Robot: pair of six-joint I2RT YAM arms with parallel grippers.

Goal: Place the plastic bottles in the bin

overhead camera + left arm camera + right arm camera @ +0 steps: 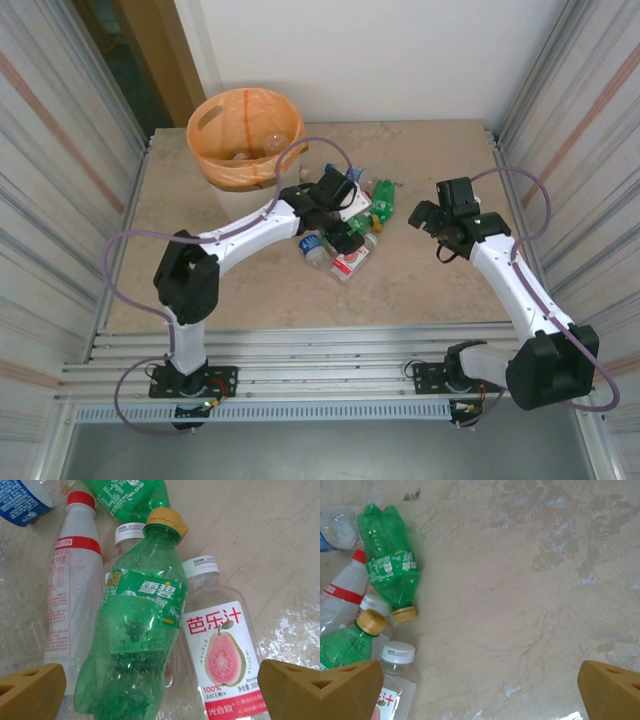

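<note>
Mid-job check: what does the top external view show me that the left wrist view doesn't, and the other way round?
Top external: the bin at the table's far left, the left gripper over the bottle pile, and the right gripper apart to its right over bare table.
Left wrist: close detail of a green yellow-capped bottle overlapping a guava-label bottle, beside a red-capped bottle, between that gripper's open fingers.
Both: the same bottle pile, not yet binned.
</note>
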